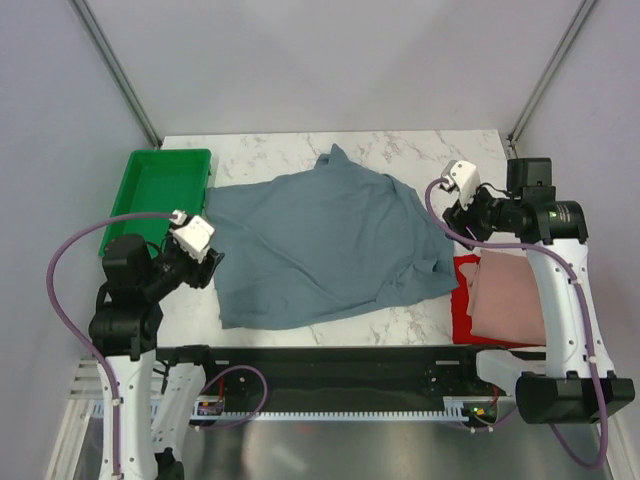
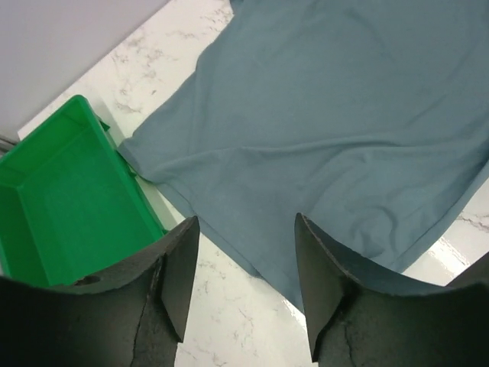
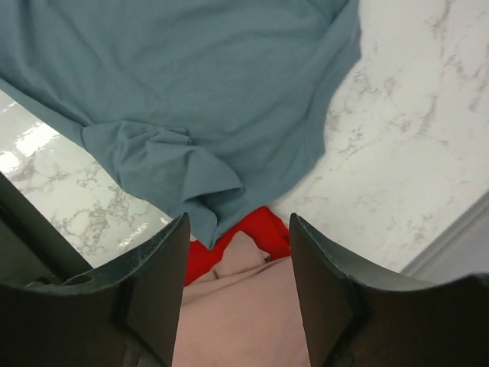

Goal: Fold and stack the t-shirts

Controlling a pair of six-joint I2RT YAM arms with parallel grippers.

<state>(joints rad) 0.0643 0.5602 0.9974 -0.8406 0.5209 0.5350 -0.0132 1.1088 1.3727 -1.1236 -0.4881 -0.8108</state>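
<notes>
Left gripper (image 1: 208,268): jaws spread wide, nothing held, high above the left edge of the shirt on the table. Its wrist view shows bare marble and the hem edge between the fingers (image 2: 177,279).

Right gripper (image 1: 453,224): jaws also wide and holding nothing, hanging over the right side where all 3 garments meet.

Near right corner: dusty pink soft cloth t-shirt (image 1: 510,295), folded to a rough rectangle, lying on top of the bright red cloth t-shirt (image 1: 462,305). Red shows only as a strip along the pink one's left edge and looks folded beneath it.

Centre: large slate blue-grey cloth t-shirt (image 1: 320,240), spread open and unfolded, rumpled. Its near-right sleeve is bunched and reaches the red shirt's edge, seeming to overlap it in the right wrist view.

Far left: green plastic tray (image 1: 160,154), just beside the blue-grey shirt's left edge.

Progress, as judged: 2 of 3 stacked. Left to do: fold the blue-grey shirt and place it on the pile.
</notes>
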